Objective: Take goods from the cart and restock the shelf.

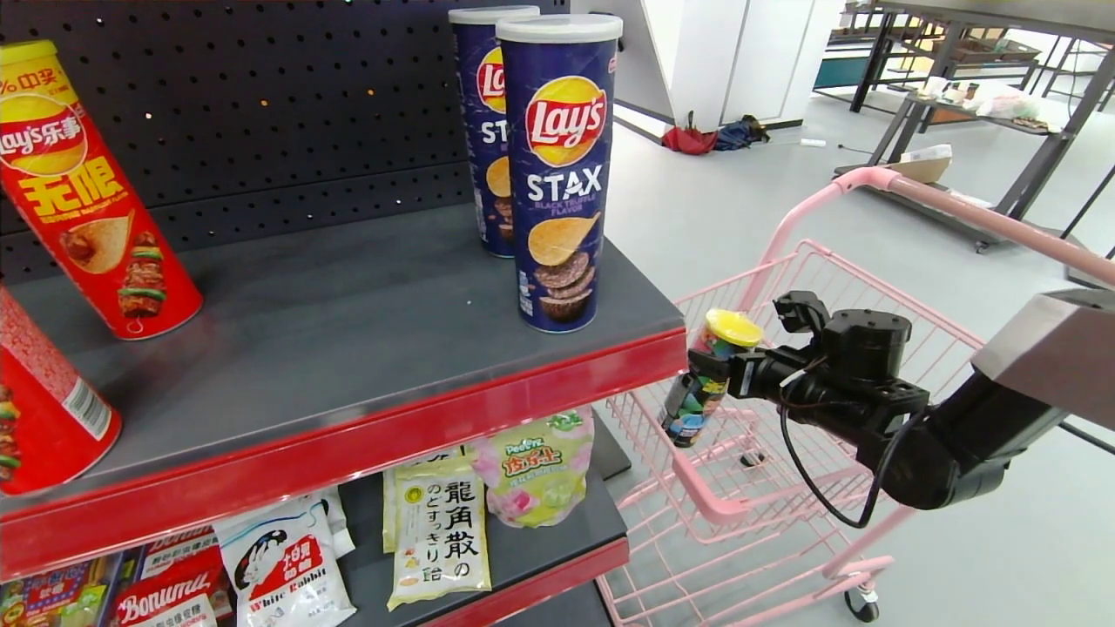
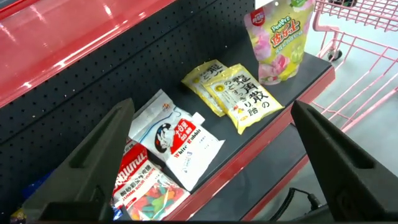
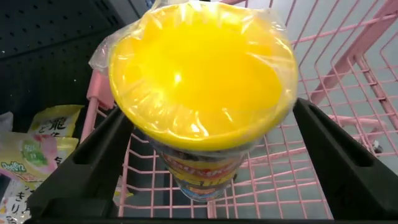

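While right gripper (image 1: 712, 370) surrounds one can (image 1: 692, 411), two blue tubes (image 1: 562, 174) shelved

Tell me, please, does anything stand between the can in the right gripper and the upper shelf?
No. Two tall blue cans stand at the shelf corner nearest the yellow-lidded can, which the open right gripper surrounds in the cart. The shelf's red front edge looks level with it. Bare shelf lies left of them.

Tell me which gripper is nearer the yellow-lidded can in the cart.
Right. The right gripper is open around the yellow-lidded can in the pink cart. The left gripper hangs open before the lower shelf, facing the snack bags, apart from the can.
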